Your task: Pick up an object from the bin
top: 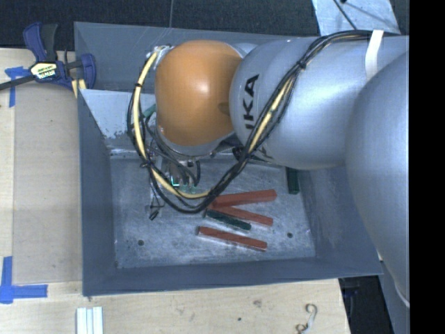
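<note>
Camera view showed the grey arm (327, 96), with the letters "KA" legible on its side, reaching from the right over the grey metal bin (97, 207). Its orange cover (195, 92) sat above the tool (174, 179), which hung low over the left of the bin floor. Whether the tool was open or closed could not be told. Just to its right lay three reddish-brown sticks (243, 198), with a dark green stick (227, 219) among them.

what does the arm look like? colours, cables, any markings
The arm is silver-grey with thick rounded segments, black letters "KA" on its side and a white band. A glossy orange dome cover caps the wrist. Yellow and black cables run along it and loop under the cover around the dark tool.
</note>
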Action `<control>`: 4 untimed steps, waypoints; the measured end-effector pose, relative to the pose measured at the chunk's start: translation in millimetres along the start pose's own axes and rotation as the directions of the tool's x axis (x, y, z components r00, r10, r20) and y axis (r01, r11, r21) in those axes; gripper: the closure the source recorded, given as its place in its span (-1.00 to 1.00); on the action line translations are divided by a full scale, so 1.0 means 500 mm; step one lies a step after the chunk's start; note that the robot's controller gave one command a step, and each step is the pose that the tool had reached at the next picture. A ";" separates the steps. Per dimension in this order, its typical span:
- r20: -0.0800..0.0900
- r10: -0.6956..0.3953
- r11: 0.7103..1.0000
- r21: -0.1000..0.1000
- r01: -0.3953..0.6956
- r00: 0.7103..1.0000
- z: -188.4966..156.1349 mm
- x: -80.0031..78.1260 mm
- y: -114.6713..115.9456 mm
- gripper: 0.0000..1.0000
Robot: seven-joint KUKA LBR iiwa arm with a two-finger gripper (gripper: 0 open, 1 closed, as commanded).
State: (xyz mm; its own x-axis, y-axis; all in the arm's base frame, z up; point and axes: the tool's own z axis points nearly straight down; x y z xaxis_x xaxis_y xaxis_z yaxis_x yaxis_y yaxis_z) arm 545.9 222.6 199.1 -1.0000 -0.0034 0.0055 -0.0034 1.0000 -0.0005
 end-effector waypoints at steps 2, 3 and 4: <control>0.005 -0.572 0.820 0.004 0.572 0.820 0.257 -0.134 -0.148 -1.00; 0.005 -0.586 0.811 0.006 0.586 0.811 0.195 -0.086 -0.298 -1.00; 0.004 -0.550 0.835 0.004 0.550 0.835 0.259 -0.101 -0.442 -1.00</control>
State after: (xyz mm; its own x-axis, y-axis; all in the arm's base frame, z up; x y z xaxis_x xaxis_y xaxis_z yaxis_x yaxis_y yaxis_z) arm 596.4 1.9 69.5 -0.8335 -0.5525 0.0010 -0.5525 0.8335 -0.0010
